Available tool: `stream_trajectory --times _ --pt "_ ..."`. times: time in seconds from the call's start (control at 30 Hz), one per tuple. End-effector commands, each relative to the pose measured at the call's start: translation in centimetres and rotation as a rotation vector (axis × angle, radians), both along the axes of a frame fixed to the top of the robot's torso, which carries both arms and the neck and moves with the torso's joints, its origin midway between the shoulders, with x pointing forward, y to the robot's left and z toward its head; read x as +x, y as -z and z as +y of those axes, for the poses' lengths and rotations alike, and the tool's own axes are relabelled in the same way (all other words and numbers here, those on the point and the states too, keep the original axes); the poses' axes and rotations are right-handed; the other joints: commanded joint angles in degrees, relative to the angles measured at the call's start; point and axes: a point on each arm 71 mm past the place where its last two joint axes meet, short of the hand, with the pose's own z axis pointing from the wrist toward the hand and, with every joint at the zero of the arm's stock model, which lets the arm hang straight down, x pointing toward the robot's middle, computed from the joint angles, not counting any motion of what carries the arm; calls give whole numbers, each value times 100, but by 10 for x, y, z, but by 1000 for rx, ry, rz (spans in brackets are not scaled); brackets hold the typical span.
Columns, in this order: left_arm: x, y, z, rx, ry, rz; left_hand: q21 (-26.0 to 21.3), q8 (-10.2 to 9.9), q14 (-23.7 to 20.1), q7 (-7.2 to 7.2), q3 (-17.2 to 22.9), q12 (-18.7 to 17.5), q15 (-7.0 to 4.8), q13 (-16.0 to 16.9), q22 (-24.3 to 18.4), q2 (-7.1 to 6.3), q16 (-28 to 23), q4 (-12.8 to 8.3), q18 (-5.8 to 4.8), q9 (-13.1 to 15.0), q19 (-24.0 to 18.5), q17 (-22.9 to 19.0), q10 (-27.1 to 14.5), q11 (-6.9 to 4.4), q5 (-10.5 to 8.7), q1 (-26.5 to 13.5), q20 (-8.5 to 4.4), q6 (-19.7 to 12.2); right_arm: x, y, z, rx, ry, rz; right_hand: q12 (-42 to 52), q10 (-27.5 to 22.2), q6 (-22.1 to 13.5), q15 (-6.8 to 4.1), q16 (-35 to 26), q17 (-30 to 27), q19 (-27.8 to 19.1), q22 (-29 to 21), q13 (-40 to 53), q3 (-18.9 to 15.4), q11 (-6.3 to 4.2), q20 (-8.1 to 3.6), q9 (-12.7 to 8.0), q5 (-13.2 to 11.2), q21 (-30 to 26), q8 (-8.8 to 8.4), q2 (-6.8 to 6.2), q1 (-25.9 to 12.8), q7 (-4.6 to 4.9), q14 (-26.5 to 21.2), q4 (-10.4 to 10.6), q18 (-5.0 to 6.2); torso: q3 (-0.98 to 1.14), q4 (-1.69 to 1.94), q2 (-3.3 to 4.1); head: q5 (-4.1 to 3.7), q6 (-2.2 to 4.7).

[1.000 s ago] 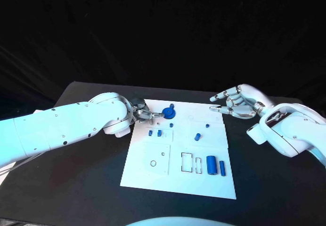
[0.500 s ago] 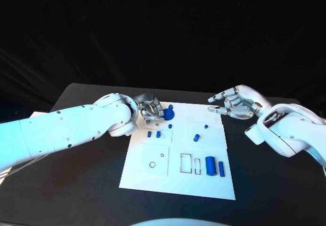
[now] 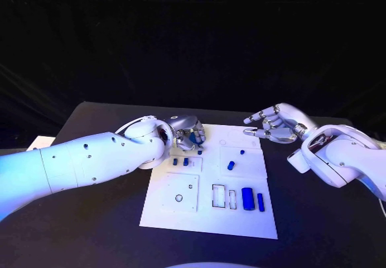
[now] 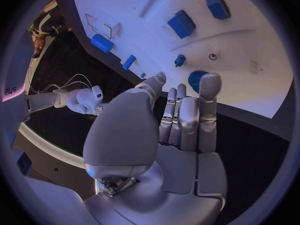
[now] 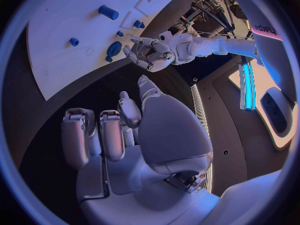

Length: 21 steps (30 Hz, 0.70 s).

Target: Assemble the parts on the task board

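The black table (image 3: 96,223) carries the white task board (image 3: 211,215) at frame centre, w/ dark background behind. The blue parts (image 3: 247,198) lie on the board, several toward lower right. The left hand (image 3: 187,134) is at the board's upper left corner, fingers curled around a blue part. The right hand (image 3: 273,124) hovers at upper right, fingers apart, empty. No readable writing on the board.

The task board (image 3: 211,209) looks like smooth matt white plastic. The blue parts (image 3: 247,198) seem glossy plastic. Both hands, left (image 3: 187,129) and right (image 3: 272,124), look like shiny silver metal. The table (image 3: 96,223) is matt black.
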Motion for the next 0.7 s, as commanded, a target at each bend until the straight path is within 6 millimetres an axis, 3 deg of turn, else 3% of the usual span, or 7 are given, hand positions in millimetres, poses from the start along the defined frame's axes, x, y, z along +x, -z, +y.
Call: stream_trajectory --times 0.03,0.13,0.23,0.47,0.7 --pt "-1 3 -8 93 68 -61 690 -69 254 -15 -48 -101 -18 -174 489 -27 449 14 -130 -112 309 391 98 -12 -15 48 -25 118 -1 1 2 -8 -16 2 19 0 36 -37 -35 601 -19 598 -2 -14 -10 3 6 17 -29 -24 28 52 7 400 -12 -24 -2 -7 8 -7 7" --pt "0 7 -10 117 67 -56 1351 -141 467 -18 -76 -205 -37 -341 965 -11 857 31 -245 -219 559 779 206 -16 -12 76 -41 221 -1 1 2 -8 -17 2 19 0 36 -37 -35 601 -19 598 -2 -14 -10 3 6 17 -29 -24 28 52 7 400 -12 -24 -3 -13 8 -14 8" --pt "0 10 -11 137 63 -49 1653 -195 540 -23 -88 -274 -47 -449 1189 -4 1002 40 -294 -290 661 908 274 -22 -11 92 -52 275 -1 1 2 -8 -17 2 19 0 36 -37 -35 601 -19 598 -2 -14 -10 3 6 17 -29 -24 28 52 7 400 -12 -24 -2 -7 8 -23 -1" --pt "1 14 -11 174 56 -29 2002 -265 613 -24 -91 -368 -55 -588 1448 10 1122 46 -353 -382 770 998 371 -26 -7 116 -64 352 0 2 2 -9 -16 3 19 0 36 -37 -35 601 -19 598 -2 -14 -10 3 6 17 -29 -24 28 52 7 400 -12 -24 -3 11 -1 -37 -20" --pt "1 17 -13 193 61 -18 2131 -295 637 -31 -76 -411 -66 -650 1545 25 1140 45 -375 -424 811 991 425 -34 -3 131 -71 395 0 2 2 -9 -18 3 19 0 36 -37 -35 601 -19 598 -2 -14 -10 3 6 17 -29 -24 28 52 7 400 -12 -24 -2 3 -1 -27 -29"
